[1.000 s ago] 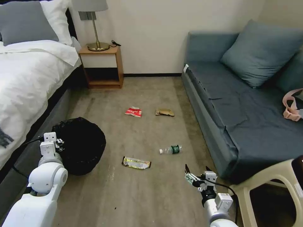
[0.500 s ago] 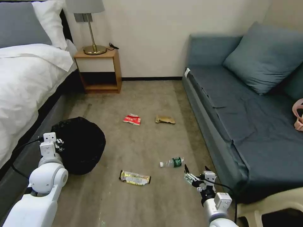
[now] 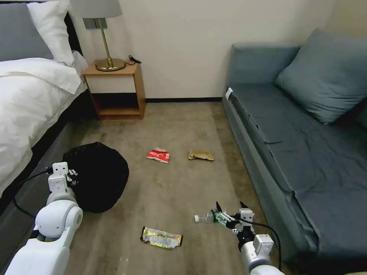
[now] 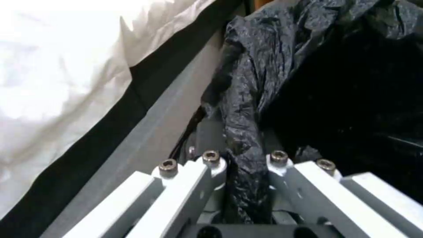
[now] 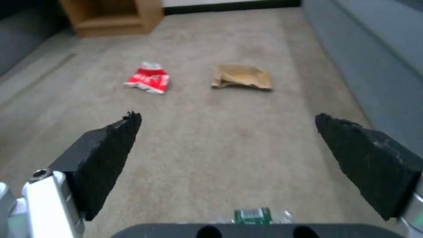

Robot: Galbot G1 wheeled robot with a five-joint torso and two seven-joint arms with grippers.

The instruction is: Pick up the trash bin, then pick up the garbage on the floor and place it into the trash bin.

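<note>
Trash bin (image 3: 97,177) sits low on the robot's left beside the bed (image 3: 26,103). Left gripper (image 4: 244,165) is clamped on a fold of its crinkly black bag (image 4: 247,99) at the rim, on the bed side. That looks like a rim hold so the bin can be carried along with its opening up to take litter; whether it is off the floor I cannot tell.

Right gripper (image 3: 230,214) hovers low over the carpet (image 3: 172,183) with its black pads (image 5: 105,155) spread wide. The clear bottle (image 3: 206,217) with the green label (image 5: 252,215) lies just at the fingertips, so the wide spread reads as a set-up to straddle it.

- Bottle lies flat. Long axis runs roughly left-right in the head view, white cap toward the robot's left, labelled body under the gripper.
- Gold-yellow wrapper (image 3: 161,237) lies flat nearer the robot, between bin and bottle. Long axis also about left-right, slightly slanted.
- Red-and-white wrapper (image 3: 158,155) and tan paper packet (image 3: 200,155) lie farther off, side by side and apart, ahead of the open fingers in the right wrist view.

All four pieces are on the floor; none is in the bin yet.
</note>
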